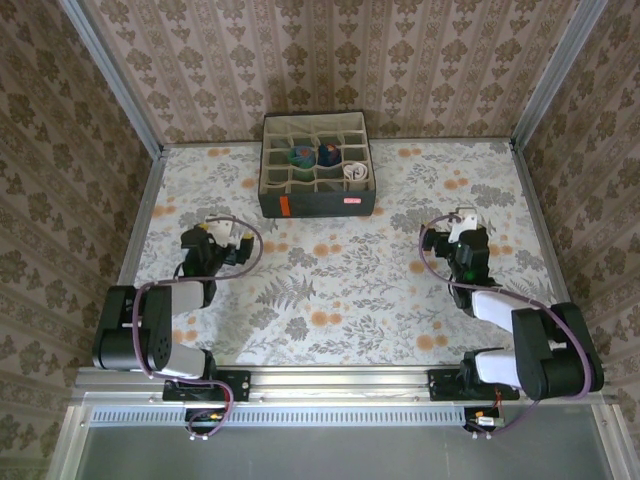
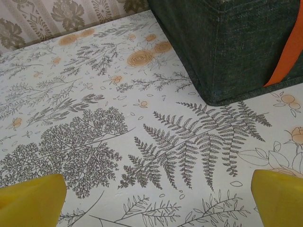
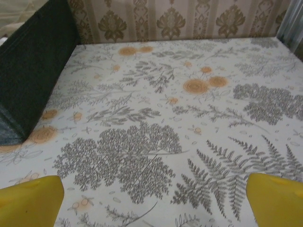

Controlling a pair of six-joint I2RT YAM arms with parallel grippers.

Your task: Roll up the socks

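Left gripper (image 2: 154, 208): yellow fingertips (image 2: 31, 201) spread wide, nothing between, floral table (image 2: 94, 118) beneath. Right gripper (image 3: 154, 203): likewise spread, empty.

Left wrist view: dark outer wall of fabric box (image 2: 246, 42) with orange tag (image 2: 289, 52); top cut off, inside hidden. Right wrist view: box corner at left edge, inside again hidden.

Top view looks down into compartments: socks (image 1: 302, 156) sit in box, apparently three rolled bundles, two bluish, one white; patterns too small to read. Both arms well apart from box, one either side.
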